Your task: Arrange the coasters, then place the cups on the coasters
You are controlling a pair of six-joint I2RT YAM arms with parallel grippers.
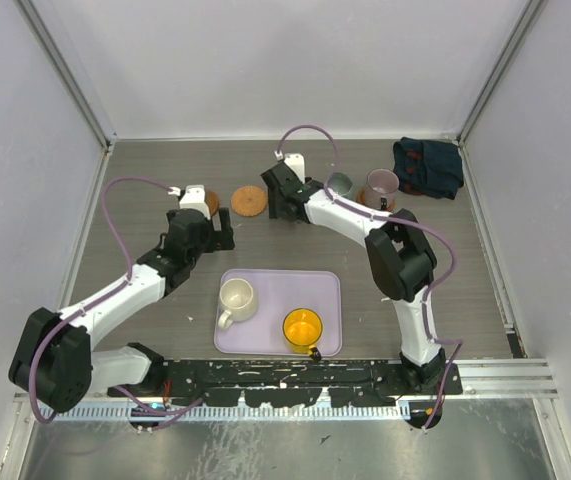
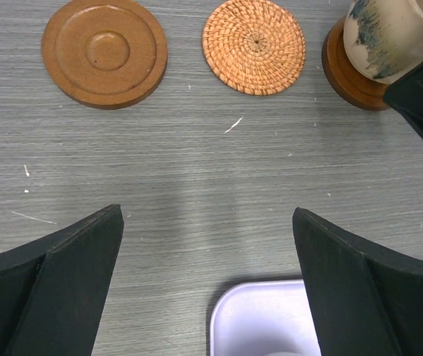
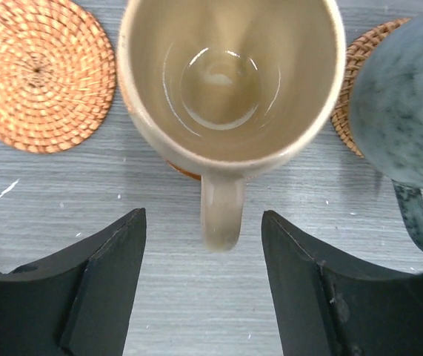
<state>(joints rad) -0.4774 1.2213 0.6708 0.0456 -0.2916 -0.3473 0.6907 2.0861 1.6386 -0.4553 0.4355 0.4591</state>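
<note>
Glossy glaze shone inside the tan-beige ceramic mug (image 3: 230,81); the orange round woven coaster (image 3: 44,74) looked rough and fibrous, the brown round wooden coaster (image 2: 104,50) smooth and matt, the grey tabletop (image 2: 196,185) finely grained.

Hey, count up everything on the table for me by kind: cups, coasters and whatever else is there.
Cups: 5 (cream, yellow, tan, grey-green, mauve)
Coasters: 5 (bare wood, bare woven, under tan, under grey-green, under mauve)
Tray: 1
Cloth: 1
Total: 12
</note>
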